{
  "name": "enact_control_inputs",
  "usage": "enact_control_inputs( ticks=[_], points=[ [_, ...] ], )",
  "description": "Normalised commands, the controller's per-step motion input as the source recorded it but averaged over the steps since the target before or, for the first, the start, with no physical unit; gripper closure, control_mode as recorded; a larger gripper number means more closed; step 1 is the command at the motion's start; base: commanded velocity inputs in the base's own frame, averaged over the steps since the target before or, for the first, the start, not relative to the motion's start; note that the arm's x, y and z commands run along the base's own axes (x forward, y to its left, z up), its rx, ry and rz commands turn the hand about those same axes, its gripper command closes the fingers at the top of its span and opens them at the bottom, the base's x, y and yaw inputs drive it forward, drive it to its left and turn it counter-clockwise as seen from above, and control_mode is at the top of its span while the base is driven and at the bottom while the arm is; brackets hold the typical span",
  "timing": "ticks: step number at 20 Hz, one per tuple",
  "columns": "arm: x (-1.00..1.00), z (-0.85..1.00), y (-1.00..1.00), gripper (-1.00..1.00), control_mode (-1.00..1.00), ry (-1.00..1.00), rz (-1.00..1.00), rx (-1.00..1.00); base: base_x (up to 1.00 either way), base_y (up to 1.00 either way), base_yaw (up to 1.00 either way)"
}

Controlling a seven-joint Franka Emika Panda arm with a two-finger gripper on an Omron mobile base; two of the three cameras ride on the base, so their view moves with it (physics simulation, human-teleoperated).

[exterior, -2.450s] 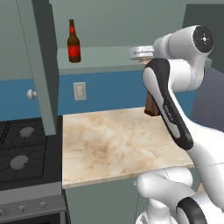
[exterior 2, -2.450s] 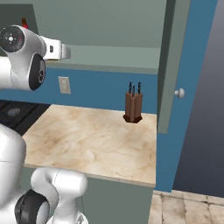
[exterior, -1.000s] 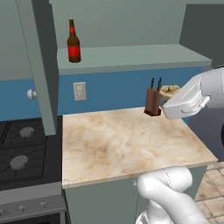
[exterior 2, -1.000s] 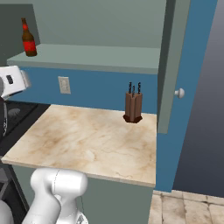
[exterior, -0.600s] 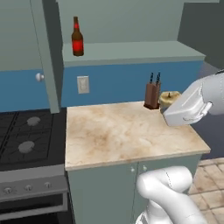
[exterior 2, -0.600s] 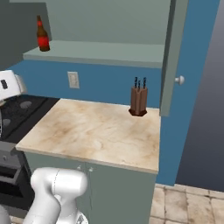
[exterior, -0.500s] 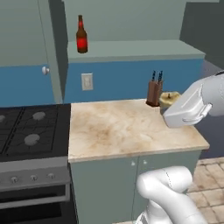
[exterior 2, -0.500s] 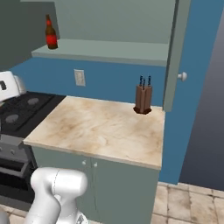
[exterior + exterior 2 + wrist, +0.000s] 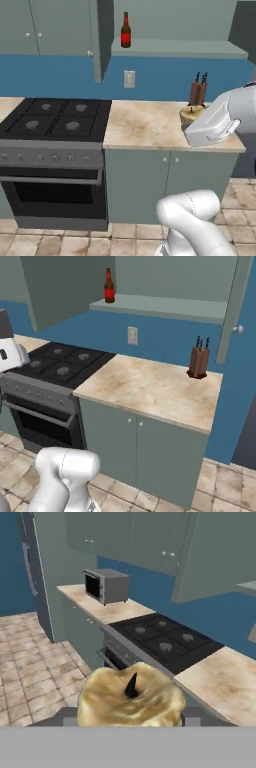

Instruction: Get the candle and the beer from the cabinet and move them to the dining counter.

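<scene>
The tan candle (image 9: 131, 699), with its black wick, sits close in the hand view, and my gripper (image 9: 131, 713) is shut on it, dark fingers at both sides. In the left base view the candle (image 9: 190, 113) shows at the tip of my gripper (image 9: 196, 120), over the right end of the worktop. The brown beer bottle (image 9: 126, 31) with its red label stands upright on the open cabinet's shelf (image 9: 175, 47), far up and left of my hand. From the right the beer (image 9: 109, 286) is at the shelf's left end (image 9: 165, 306). The dining counter is out of view.
A black gas stove (image 9: 55, 117) with an oven stands left of the marble worktop (image 9: 145, 127). A knife block (image 9: 198, 92) stands at the worktop's back right. The open cabinet doors (image 9: 102, 40) (image 9: 235, 301) jut out. A microwave (image 9: 106, 585) sits on a far counter. Tiled floor lies below.
The base has backed away from the worktop, so both base views now take in the stove and floor. My arm swung down from the shelf to the right with the candle still held.
</scene>
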Motion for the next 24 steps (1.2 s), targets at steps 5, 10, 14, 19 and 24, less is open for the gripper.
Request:
enact_control_inputs(
  ticks=[5, 10, 14, 19, 24],
  points=[
    [0.00, 0.00, 0.00, 1.00, 1.00, 0.00, 0.00, 0.00, -0.57, 0.56, 0.36],
    [0.00, 0.00, 0.00, 1.00, 1.00, 0.00, 0.00, 0.00, -0.11, 0.93, 0.40],
    [0.00, 0.00, 0.00, 1.00, 1.00, 0.00, 0.00, 0.00, 0.00, 0.90, 0.45],
    [0.00, 0.00, 0.00, 1.00, 1.00, 0.00, 0.00, 0.00, -0.02, 0.88, 0.47],
    [0.00, 0.00, 0.00, 1.00, 1.00, 0.00, 0.00, 0.00, 0.00, 0.79, 0.50]
  ],
)
